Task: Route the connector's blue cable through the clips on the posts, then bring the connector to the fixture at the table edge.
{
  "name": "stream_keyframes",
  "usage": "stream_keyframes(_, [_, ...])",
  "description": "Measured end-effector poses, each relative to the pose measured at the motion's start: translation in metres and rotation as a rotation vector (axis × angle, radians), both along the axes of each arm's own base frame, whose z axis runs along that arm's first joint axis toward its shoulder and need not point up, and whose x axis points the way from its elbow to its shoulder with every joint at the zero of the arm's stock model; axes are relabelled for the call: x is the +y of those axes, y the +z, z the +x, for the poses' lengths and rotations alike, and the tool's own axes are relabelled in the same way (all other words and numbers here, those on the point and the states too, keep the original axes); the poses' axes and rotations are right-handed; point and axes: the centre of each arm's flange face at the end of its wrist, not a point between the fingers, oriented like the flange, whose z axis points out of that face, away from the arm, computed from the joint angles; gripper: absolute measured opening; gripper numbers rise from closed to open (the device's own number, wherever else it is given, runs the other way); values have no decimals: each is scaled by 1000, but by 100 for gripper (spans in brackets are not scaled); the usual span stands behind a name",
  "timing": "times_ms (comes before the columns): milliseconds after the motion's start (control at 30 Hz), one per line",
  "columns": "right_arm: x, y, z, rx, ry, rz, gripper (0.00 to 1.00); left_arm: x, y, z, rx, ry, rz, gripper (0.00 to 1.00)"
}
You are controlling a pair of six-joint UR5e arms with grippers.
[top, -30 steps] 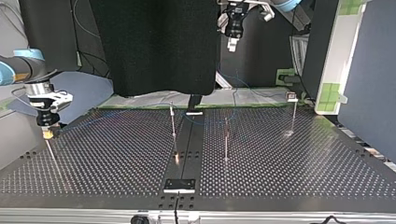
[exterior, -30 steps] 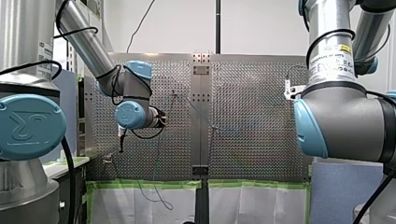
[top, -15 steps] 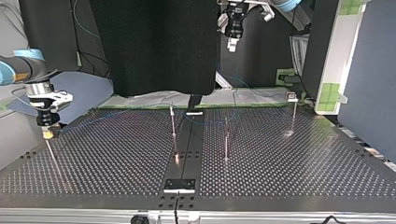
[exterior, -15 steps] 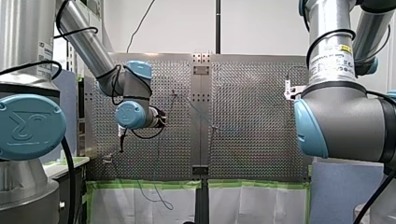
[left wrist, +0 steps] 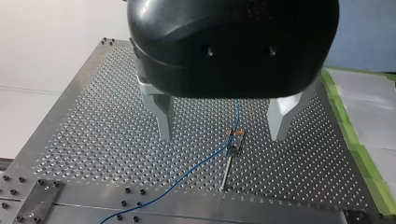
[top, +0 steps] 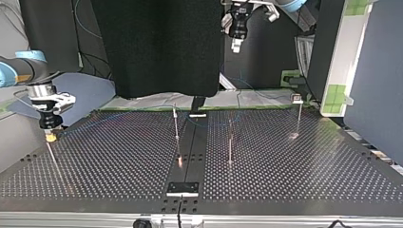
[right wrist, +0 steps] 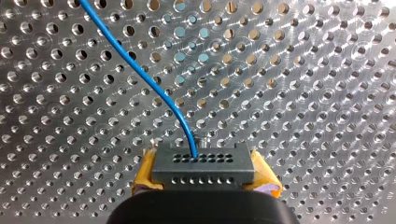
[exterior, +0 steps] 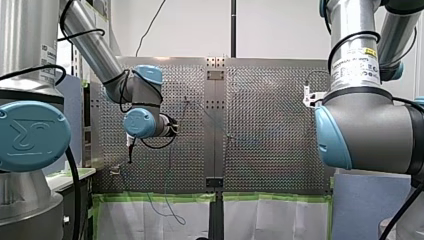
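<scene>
Right end effector (top: 49, 135), slight sideways shift.

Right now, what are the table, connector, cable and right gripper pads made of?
Table: bare metal, probably aluminium; shiny swirl marks round holes. Connector: matte grey, plastic or metal, unclear. Cable: smooth blue plastic jacket, seemingly. Pads: yellow, soft-looking, perhaps rubber or tape.

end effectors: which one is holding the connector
My right end effector, shut on the grey connector; my left end effector hangs open and empty over a post.
</scene>
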Motion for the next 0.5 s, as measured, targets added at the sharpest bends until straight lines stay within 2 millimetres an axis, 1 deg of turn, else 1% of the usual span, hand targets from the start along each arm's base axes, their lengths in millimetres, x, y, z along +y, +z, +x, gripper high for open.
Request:
stream_keyframes(233, [0, 0, 1, -18, 1, 3, 2, 0, 0, 0, 0, 0, 0, 100])
stream_keyframes(267, [0, 0, 1, -20, 2, 4, 4, 0, 0, 0, 0, 0, 0, 100])
stream_keyframes(300, [0, 0, 0, -18, 1, 6, 4, 0, 0, 0, 0, 1, 0, 100])
stream_keyframes(333, [0, 0, -1, -7, -1, 9, 11, 0, 0, 0, 0, 1, 0, 100])
stream_keyframes(367, [1, 1, -4, 13, -8, 14, 24, 0, 0, 0, 0, 1, 0, 100])
stream_keyframes(400, [1, 1, -6, 20, -10, 18, 40, 0, 0, 0, 0, 2, 0, 100])
stream_keyframes(433, [2, 1, -6, 21, -11, 20, 40, 0, 0, 0, 0, 2, 0, 100])
stream_keyframes(467, [2, -2, -7, 20, -12, 28, 52, 0, 0, 0, 0, 2, 0, 100])
stream_keyframes(500, [2, -4, -7, 20, -13, 29, 52, 0, 0, 0, 0, 2, 0, 100])
